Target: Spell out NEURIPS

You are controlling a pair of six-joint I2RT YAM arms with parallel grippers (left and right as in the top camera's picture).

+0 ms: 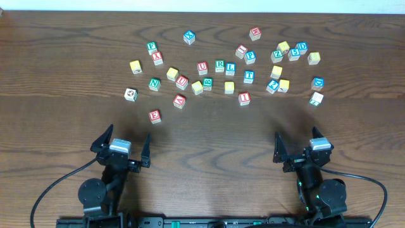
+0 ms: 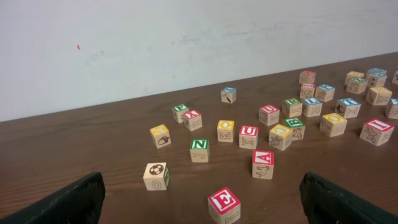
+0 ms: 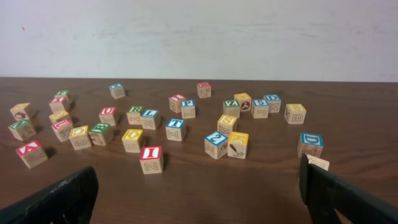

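- The left gripper [image 1: 126,138] has its jaws spread wide with nothing between them. It hangs over bare wood at the near edge of the table [image 1: 202,183].
- The right gripper [image 1: 297,143] is the same: jaws wide apart, empty, over bare wood on the other side.
- The red E block [image 1: 154,116] lies nearest the left jaws, just ahead of them and apart from the other blocks.
- The green N block [image 1: 154,83] sits farther out beyond the E, and the red U block [image 1: 182,81] is to its right, turned at an angle.
- The red I block [image 1: 244,98] is the closest wanted letter to the right jaws, ahead of them and toward the middle.
- The green R block [image 1: 219,65] stands in the short middle row, and the blue P block [image 1: 250,57] is a little past it.
- No block touches either gripper; the whole scatter lies well ahead of both.
- The table is dark brown wood with clear grain, and a plain pale wall [image 2: 186,43] rises behind its far edge.
- Black cables [image 1: 44,190] loop from the arm bases at the near edge.
- In both wrist views the fingers show only as dark tips cut off at the bottom corners.
- I cannot pick out the S block for certain, as several far letters are too small to read.
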